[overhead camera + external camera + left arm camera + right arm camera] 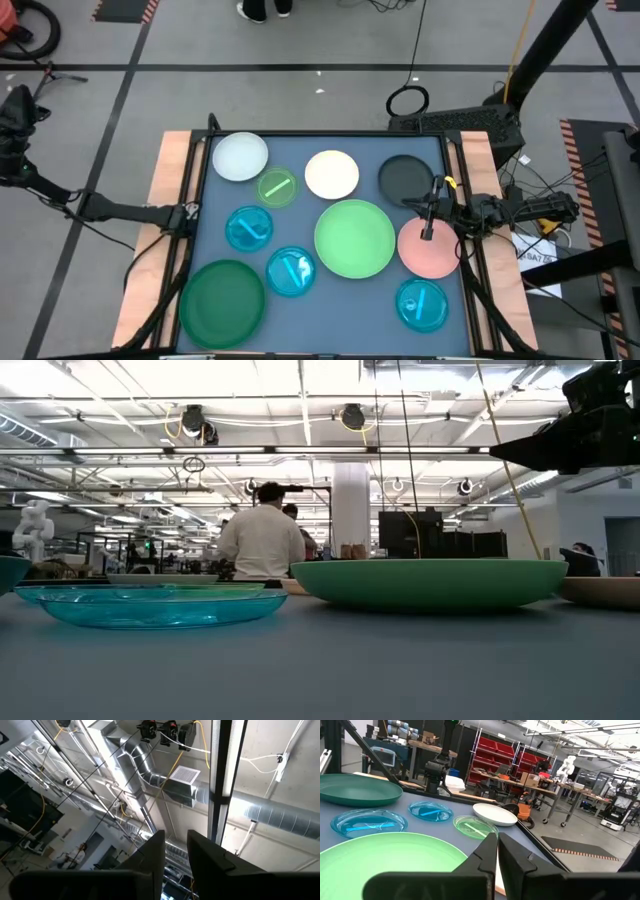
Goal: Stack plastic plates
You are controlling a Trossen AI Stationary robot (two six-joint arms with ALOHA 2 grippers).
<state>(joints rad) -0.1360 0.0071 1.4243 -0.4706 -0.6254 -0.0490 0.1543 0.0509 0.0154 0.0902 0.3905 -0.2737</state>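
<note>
Ten round plates lie singly on the dark table top. In the high view: pale blue (240, 157), small lime (277, 187), white (332, 173), dark grey (405, 178), large light green (355, 238), pink (432, 255), three translucent cyan ones (248, 228) (291, 271) (422, 305), and large dark green (222, 298). My right gripper (428, 232) hangs shut above the pink plate's far edge, between it and the dark grey plate, touching nothing. My left gripper (190, 212) waits well out beyond the table's left edge, pointing up at the ceiling, its fingers (150, 855) a narrow gap apart.
A raised black frame (330, 133) and wooden side strips (165, 190) border the table. Bare table top shows in narrow gaps between plates, widest at the near edge between the dark green plate and the near-right cyan one. A person (262, 540) stands in the room behind the table.
</note>
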